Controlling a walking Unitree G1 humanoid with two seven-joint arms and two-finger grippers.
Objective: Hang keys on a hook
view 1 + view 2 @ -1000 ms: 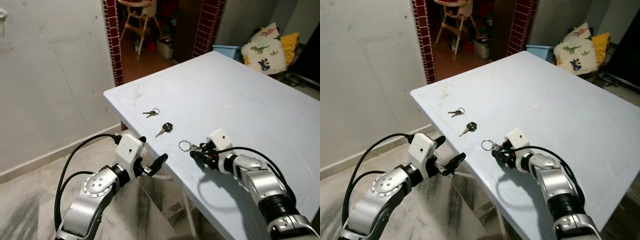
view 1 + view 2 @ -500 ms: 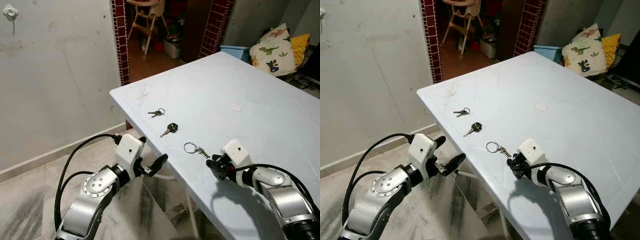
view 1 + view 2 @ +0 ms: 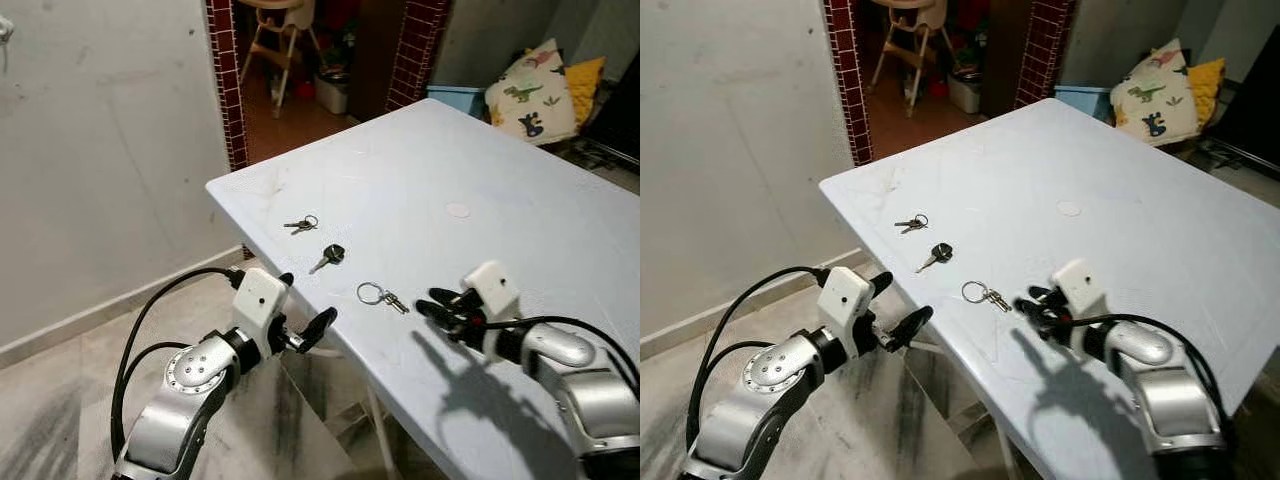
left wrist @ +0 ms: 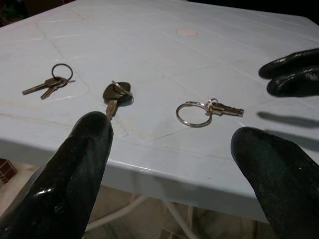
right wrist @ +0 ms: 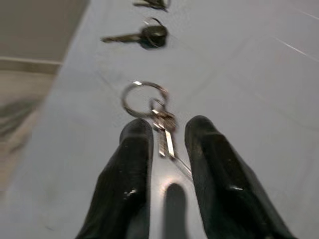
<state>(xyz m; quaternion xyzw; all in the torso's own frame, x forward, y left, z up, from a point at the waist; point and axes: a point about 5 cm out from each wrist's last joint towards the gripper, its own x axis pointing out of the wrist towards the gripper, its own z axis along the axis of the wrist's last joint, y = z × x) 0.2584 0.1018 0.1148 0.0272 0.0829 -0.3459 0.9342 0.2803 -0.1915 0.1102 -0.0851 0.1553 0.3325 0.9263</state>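
Lying flat on the smooth pale-blue plastic table point(image 3: 520, 200), the keys on a steel ring point(image 3: 380, 295) sit just beside the right gripper point(image 3: 440, 305), fingers slightly parted. Right wrist view: glossy black fingers point(image 5: 130, 164) flank the key blade without touching it. Left wrist view: the left gripper point(image 4: 169, 164) is spread wide just off the table edge.

My right gripper point(image 3: 437, 303) sits low over the near right, fingers parted a little and pointing left — the silver forearm bends back toward my near right side. My left gripper point(image 3: 318, 327) hangs at the near left, fingers point(image 4: 75, 169) spread wide and aimed right — its elbow is bent, a black cable looping from the wrist.
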